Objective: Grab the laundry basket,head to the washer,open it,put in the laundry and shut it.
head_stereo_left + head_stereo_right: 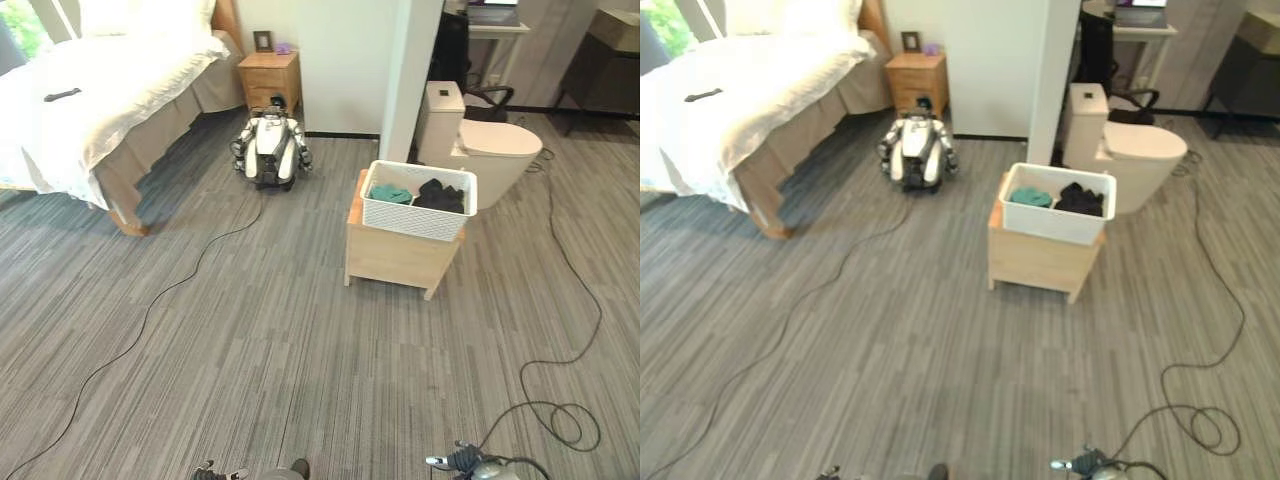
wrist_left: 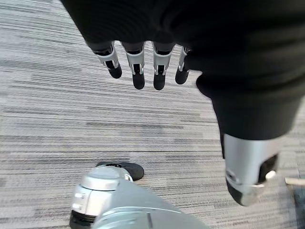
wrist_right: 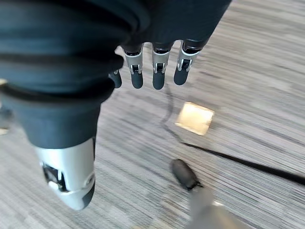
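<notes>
- the white perforated plastic laundry basket (image 1: pixel 418 212) sits on top of a low pale wooden box stand (image 1: pixel 395 258), well ahead of the robot and a little to its right; being raised off the floor, it should be easier for the hands to reach its sides.
- inside it lie a folded teal garment (image 1: pixel 391 194) on the left and a bundle of black clothes (image 1: pixel 440 195) on the right, both below the rim, so they look unlikely to spill when lifted.
- the left hand (image 2: pixel 143 67) hangs over the grey striped carpet floor (image 1: pixel 250 350), its fingers straight and relaxed, slightly apart, holding nothing.
- the right hand (image 3: pixel 155 67) hangs over the same floor, fingers straight and empty, thumb set apart; its view also shows a small pale square patch (image 3: pixel 195 118) on the floor.
- both hands are well apart from the basket, so i judge the task is at its start: the approach comes first, then the grab.
- behind the basket stands a white toilet-shaped unit (image 1: pixel 485 145) beside a white partition wall (image 1: pixel 410 70); i cannot tell where the washer is.
- a small white and black robot (image 1: pixel 270 148) rests on the floor near the wooden bedside cabinet (image 1: pixel 268 78), by the bed with white bedding (image 1: pixel 100 90).
- a thin black cable (image 1: pixel 150 310) crossing the floor could catch a foot on the walk.
</notes>
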### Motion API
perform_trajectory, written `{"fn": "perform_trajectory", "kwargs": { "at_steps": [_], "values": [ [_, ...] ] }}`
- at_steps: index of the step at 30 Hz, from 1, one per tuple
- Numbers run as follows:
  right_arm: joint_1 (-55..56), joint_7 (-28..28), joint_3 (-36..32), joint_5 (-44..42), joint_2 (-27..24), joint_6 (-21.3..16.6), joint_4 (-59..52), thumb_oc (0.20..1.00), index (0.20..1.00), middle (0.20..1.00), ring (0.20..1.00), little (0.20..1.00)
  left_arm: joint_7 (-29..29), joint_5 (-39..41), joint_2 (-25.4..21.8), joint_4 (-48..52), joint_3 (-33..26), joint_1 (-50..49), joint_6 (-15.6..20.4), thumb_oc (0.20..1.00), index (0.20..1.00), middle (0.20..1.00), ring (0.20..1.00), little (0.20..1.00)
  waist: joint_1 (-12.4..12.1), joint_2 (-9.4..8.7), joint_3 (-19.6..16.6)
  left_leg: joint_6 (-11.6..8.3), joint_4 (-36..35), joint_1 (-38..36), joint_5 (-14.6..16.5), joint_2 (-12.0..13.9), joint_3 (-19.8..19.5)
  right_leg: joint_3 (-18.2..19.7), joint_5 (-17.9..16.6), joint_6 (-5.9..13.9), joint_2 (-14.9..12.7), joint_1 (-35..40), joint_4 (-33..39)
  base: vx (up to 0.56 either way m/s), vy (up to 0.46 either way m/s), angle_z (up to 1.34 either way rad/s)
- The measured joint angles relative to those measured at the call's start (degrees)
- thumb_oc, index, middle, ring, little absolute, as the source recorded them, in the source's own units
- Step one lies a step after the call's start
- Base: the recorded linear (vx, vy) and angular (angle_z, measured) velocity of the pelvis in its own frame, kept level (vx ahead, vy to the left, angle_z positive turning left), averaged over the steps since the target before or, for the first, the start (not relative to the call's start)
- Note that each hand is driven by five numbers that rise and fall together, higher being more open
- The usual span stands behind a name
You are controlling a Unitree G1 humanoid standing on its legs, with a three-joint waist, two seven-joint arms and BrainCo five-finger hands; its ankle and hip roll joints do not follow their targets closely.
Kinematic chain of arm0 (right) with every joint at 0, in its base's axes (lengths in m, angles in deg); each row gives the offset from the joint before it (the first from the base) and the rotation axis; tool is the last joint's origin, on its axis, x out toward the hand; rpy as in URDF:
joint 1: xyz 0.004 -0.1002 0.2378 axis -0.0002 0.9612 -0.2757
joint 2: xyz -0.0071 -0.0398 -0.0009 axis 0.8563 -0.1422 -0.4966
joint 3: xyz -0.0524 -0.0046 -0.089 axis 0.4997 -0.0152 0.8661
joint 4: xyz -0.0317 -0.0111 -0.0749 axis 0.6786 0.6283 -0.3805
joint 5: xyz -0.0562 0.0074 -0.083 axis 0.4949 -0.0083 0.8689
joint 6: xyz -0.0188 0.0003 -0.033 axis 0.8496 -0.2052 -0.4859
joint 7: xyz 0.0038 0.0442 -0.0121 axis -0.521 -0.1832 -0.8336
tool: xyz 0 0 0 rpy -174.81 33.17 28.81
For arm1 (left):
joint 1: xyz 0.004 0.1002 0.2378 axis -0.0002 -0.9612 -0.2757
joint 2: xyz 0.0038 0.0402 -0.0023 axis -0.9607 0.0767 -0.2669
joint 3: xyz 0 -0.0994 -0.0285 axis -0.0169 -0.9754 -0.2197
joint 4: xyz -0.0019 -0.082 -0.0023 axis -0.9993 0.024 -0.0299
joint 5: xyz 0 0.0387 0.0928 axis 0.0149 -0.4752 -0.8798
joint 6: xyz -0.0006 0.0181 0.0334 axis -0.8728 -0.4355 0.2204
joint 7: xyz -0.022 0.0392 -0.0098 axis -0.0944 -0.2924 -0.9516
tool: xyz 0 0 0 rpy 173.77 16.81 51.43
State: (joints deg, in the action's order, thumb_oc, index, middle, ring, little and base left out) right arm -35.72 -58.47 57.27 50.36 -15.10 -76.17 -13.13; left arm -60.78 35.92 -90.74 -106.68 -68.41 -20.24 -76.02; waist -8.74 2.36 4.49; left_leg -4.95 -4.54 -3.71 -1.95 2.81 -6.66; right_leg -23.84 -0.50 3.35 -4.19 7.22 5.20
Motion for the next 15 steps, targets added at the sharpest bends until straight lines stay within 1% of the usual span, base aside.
{"fn": "perform_trajectory", "kwargs": {
  "at_steps": [1,3,4,7,9,15],
  "values": [
    [2.0,0.0,-0.5,0.1,-0.1,0.2,0.9,1.000,1.000,1.000,1.000,1.000,-0.1,0.0,0.0,-0.2,0.0,0.5,0.0,1.000,1.000,1.000,1.000,1.000,0.6,-0.17,-0.1,0.00,-0.4,-0.4,0.0,0.2,0.9,0.8,0.0,0.04,0.1,-0.2,0.1,0.01,-0.005,-0.20],
    [3.4,0.0,-0.9,0.1,-0.2,0.5,1.5,1.000,1.000,1.000,1.000,1.000,-0.2,0.0,0.0,-0.2,0.0,1.1,0.0,1.000,1.000,1.000,1.000,1.000,1.3,-0.39,0.1,0.00,-0.4,-0.4,0.0,0.3,1.1,1.2,0.0,0.01,0.2,-0.3,0.1,0.01,-0.013,-0.17],
    [4.5,0.2,-1.8,0.2,-0.3,0.7,3.4,1.000,1.000,1.000,1.000,1.000,-0.4,0.0,-0.1,0.0,0.1,1.9,0.0,1.000,1.000,1.000,1.000,1.000,2.3,-0.66,0.2,0.00,-0.5,-0.5,0.0,0.5,1.5,1.5,0.0,0.07,0.4,-0.3,0.1,0.01,-0.017,-0.13],
    [5.0,0.2,-2.0,0.2,-0.6,1.5,3.7,1.000,1.000,1.000,1.000,1.000,-0.5,1.7,-0.1,0.0,0.0,2.4,0.1,1.000,1.000,1.000,1.000,1.000,3.2,-0.79,0.2,0.01,-0.6,-0.5,0.0,0.8,2.2,2.0,-0.2,0.13,0.5,-0.5,0.3,0.01,-0.020,-0.12],
    [4.9,0.2,-2.1,0.1,-0.6,1.4,3.3,1.000,1.000,1.000,1.000,1.000,-0.5,1.7,-0.1,-0.3,0.0,2.2,0.1,1.000,1.000,1.000,1.000,1.000,3.2,-0.74,0.2,0.18,-0.6,-0.9,0.2,0.9,2.9,3.0,-0.4,0.08,0.7,-0.6,0.3,0.00,-0.024,-0.19],
    [3.4,0.2,-2.0,-0.7,-0.4,1.2,1.9,1.000,1.000,1.000,1.000,1.000,-0.5,1.6,-0.1,-0.9,0.0,0.2,0.0,1.000,1.000,1.000,1.000,1.000,3.1,-0.59,0.1,0.50,-0.6,-1.2,0.4,0.9,3.5,3.4,-0.4,0.08,0.7,-0.5,0.3,0.00,-0.013,-0.04]
  ]
}}
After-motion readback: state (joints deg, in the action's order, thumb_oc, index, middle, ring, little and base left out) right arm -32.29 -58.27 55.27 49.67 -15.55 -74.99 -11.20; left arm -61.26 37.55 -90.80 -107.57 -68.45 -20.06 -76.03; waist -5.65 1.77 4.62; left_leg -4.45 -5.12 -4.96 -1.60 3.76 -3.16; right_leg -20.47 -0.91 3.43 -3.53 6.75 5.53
